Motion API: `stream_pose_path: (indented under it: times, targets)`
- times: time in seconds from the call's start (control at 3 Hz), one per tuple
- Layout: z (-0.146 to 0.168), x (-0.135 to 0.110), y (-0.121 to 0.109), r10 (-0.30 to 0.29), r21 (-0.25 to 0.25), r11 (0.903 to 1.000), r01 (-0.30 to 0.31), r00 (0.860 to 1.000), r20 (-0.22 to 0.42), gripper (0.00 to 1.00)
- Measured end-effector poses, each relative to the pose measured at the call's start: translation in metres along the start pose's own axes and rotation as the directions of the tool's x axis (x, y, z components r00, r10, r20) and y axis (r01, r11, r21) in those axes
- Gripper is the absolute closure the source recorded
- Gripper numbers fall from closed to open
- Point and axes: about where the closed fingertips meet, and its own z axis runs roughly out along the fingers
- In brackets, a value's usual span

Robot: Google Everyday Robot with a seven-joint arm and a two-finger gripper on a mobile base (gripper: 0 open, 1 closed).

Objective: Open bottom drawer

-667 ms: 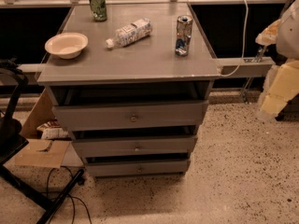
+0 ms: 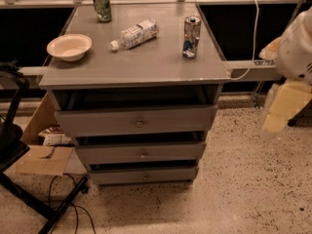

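Note:
The bottom drawer is the slimmest grey front at the foot of the grey cabinet, with a small round knob at its centre. Its front stands slightly proud of the cabinet, with a dark gap above it. My gripper, a pale white and yellowish shape, hangs in the air at the right edge of the camera view. It is well to the right of the cabinet, higher than the cabinet top, and touches nothing.
On the cabinet top stand a white bowl, a green can, a lying plastic bottle and a silver can. A cardboard box and a black stand are at the left. A white cable hangs at the right.
My gripper has dropped slightly at the right edge. The cabinet, its drawers and the things on top have not moved.

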Motion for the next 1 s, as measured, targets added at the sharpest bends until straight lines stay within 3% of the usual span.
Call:
stream_pose_path:
  times: [0.33, 1.0]
  targets:
    - [0.055, 0.008, 0.020, 0.013, 0.003, 0.9999, -0.013, 1.000, -0.021, 0.00]
    - [0.223, 0.048, 0.055, -0.007, -0.038, 0.9993, 0.003, 0.996, -0.086, 0.00]
